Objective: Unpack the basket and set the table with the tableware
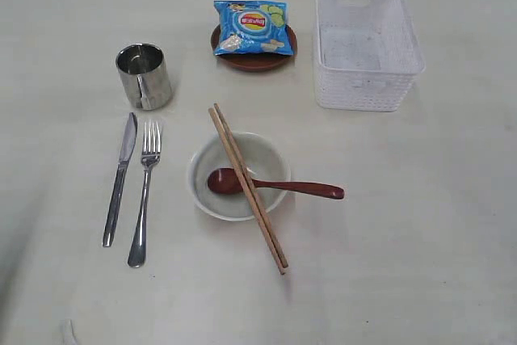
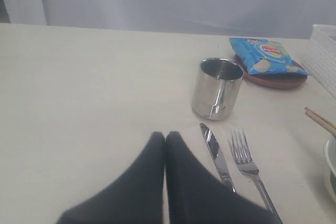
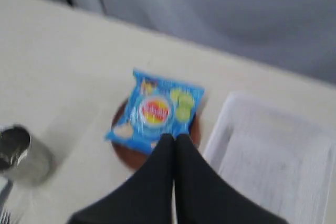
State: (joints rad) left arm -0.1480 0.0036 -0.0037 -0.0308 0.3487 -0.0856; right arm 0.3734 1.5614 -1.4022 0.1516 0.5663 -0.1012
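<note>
White perforated plastic, the basket (image 1: pixel 367 90) stands empty on the worktop's (image 1: pixel 420 240) right side, near the chip bag (image 1: pixel 252 28). Judged light and stiff, best taken by its flared rim. Closed, holding nothing: left gripper (image 2: pixel 165 136) and right gripper (image 3: pixel 174 137).

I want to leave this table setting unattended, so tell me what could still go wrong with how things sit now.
1. The chopsticks rest loosely across the bowl; a nudge could roll them off.
2. The spoon has its handle sticking out over the rim, so a bump might flip it out.
3. The right gripper, shut, points toward the chip bag on the plate and might knock it if lowered.
</note>
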